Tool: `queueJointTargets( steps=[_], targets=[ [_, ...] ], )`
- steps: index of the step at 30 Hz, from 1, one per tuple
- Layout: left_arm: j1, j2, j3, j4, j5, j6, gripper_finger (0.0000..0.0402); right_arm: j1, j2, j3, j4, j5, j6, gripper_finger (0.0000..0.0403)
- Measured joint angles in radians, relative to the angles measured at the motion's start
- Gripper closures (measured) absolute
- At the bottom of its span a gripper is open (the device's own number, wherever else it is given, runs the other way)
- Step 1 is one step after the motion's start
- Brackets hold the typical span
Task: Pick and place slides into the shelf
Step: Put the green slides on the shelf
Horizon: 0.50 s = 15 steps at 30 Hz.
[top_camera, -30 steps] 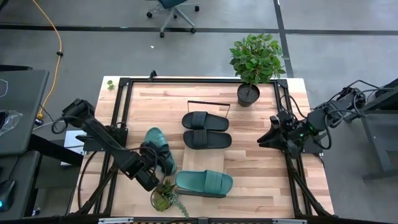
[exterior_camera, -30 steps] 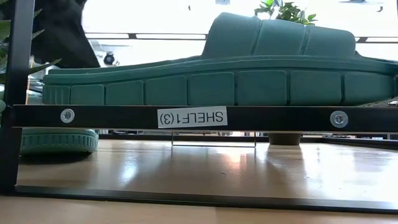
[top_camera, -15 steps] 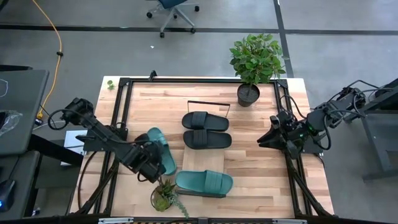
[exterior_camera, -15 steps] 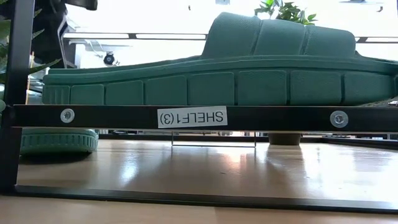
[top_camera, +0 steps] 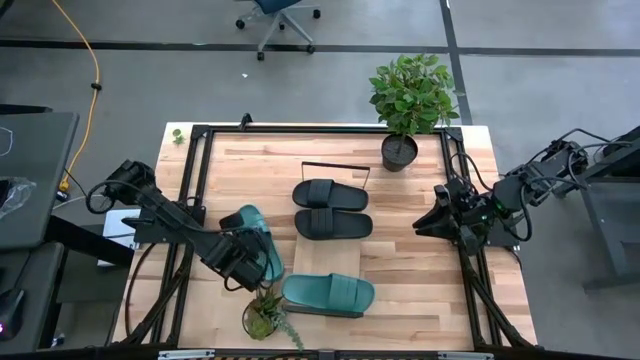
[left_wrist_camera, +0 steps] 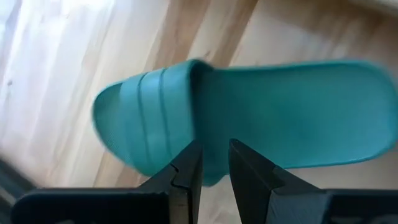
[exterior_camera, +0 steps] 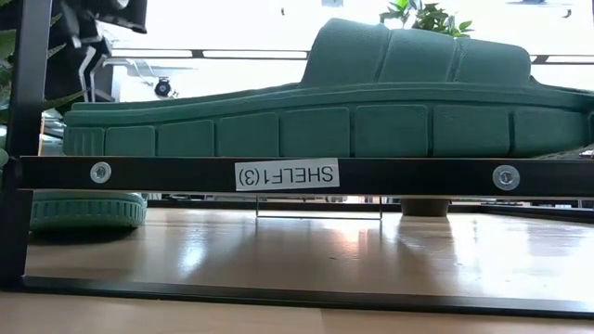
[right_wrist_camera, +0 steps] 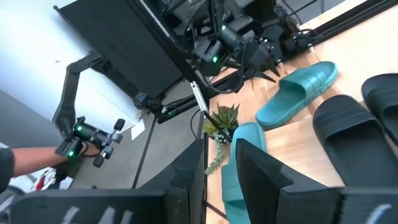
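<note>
One teal slide (top_camera: 252, 225) (left_wrist_camera: 280, 112) lies sole down on the tabletop, left of the shelf (top_camera: 325, 258); its end shows in the low view (exterior_camera: 88, 209). My left gripper (top_camera: 243, 268) (left_wrist_camera: 214, 165) hovers over it just behind the ribbed strap, fingers shut with only a narrow slit between them. The second teal slide (top_camera: 328, 292) (exterior_camera: 371, 93) lies across the shelf's near end, above the labelled black rail (exterior_camera: 288, 174). Two black slides (top_camera: 332, 194) (top_camera: 333, 224) lie side by side across the shelf farther back. My right gripper (top_camera: 424, 224) (right_wrist_camera: 221, 155) waits part open at the table's right edge.
A small spiky plant (top_camera: 265, 315) stands close to my left gripper on its near side. A big potted plant (top_camera: 399, 152) stands at the far edge, right of the shelf. Black frame rails (top_camera: 190, 200) run along both table sides. A person's hand (right_wrist_camera: 81, 140) holds a controller beyond the table.
My left gripper has turned and shifted a little sideways over the teal slide on the table. The slide has stayed where it was.
</note>
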<state>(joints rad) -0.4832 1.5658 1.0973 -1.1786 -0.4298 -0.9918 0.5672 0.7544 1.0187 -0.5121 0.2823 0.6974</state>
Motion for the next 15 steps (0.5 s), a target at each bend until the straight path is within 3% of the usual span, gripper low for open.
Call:
queueJointTargets(
  steps=[9, 15],
  targets=[
    [0.0, 0.037, 0.0, -0.026, -0.007, 0.019, 0.0331, 0.0, 0.0, 0.0, 0.0, 0.006, -0.007, 0.0319],
    [0.002, 0.034, -0.001, -0.022, -0.036, 0.043, 0.0275, 0.0, 0.0, 0.0, -0.003, 0.033, -0.007, 0.0319]
  ],
)
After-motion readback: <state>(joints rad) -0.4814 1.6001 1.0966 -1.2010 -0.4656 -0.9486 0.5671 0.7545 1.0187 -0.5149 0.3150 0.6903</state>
